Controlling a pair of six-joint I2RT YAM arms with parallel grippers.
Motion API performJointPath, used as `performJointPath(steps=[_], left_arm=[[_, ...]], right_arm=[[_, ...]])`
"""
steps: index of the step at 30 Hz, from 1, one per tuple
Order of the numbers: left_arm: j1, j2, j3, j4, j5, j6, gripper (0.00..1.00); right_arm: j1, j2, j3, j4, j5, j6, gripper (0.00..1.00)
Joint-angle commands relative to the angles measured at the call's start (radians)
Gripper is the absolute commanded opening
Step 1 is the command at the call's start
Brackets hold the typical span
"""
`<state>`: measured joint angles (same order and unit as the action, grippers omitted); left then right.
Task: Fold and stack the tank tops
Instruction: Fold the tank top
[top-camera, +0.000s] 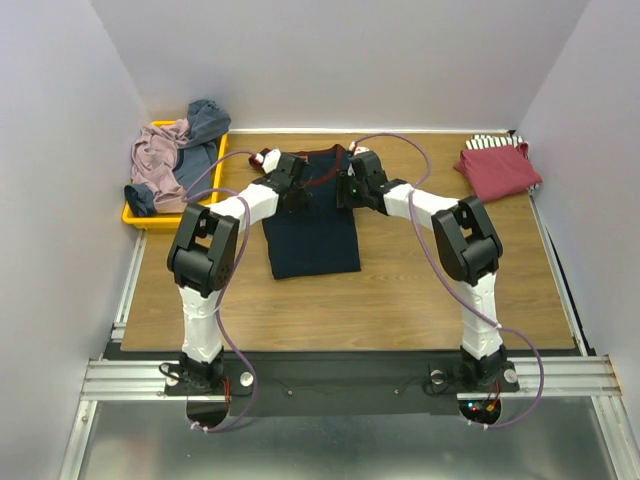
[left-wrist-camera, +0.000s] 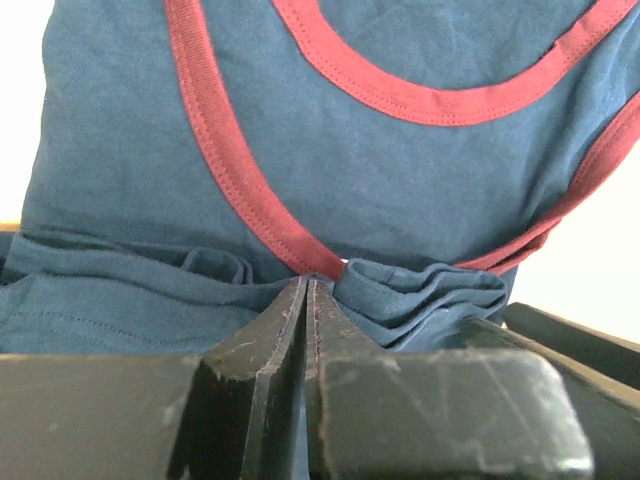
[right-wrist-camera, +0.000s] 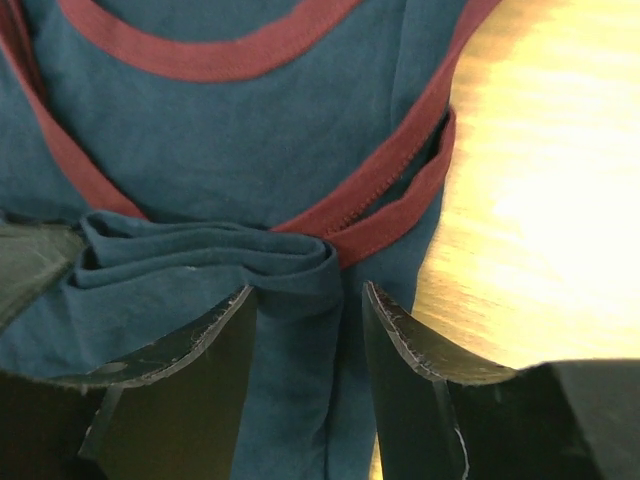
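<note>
From above, both arms hide parts of the navy jersey (top-camera: 315, 235). At far right, the striped top (top-camera: 490, 142) lies almost wholly under the dark red top (top-camera: 497, 170), with only a narrow edge showing. The heaped mauve top (top-camera: 158, 158) and grey-blue top (top-camera: 207, 120) bury much of the yellow tray (top-camera: 150, 218). Both wrist views crop the jersey at top and bottom, and the tips of the left gripper (left-wrist-camera: 308, 285) vanish into a bunched fold.

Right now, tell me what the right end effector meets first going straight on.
The bunched fold of the navy tank top, just ahead between the fingers of the right end effector, though depth is unclear.
</note>
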<state>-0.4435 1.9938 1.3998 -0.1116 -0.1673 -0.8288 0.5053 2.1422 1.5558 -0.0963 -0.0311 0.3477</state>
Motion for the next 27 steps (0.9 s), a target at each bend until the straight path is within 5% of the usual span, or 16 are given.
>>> performJointPath(steps=[1,8,12,14,27], left_arm=[[0.002,0.003,0.059,-0.007,-0.012,0.017,0.16],[0.002,0.01,0.074,-0.002,0.011,0.026,0.16],[0.002,0.007,0.071,0.01,0.026,0.03,0.16],[0.002,-0.001,0.07,0.013,0.029,0.031,0.16],[-0.02,-0.046,0.102,0.047,0.107,0.065,0.16]], right_arm=[[-0.002,0.024,0.015,0.052,-0.03,0.013,0.52],[-0.001,0.031,0.021,0.055,-0.029,0.014,0.46],[-0.004,0.018,0.016,0.056,-0.02,0.028,0.16],[-0.004,0.004,0.009,0.056,-0.013,0.033,0.11],[-0.002,-0.125,-0.065,-0.011,0.235,0.051,0.08]])
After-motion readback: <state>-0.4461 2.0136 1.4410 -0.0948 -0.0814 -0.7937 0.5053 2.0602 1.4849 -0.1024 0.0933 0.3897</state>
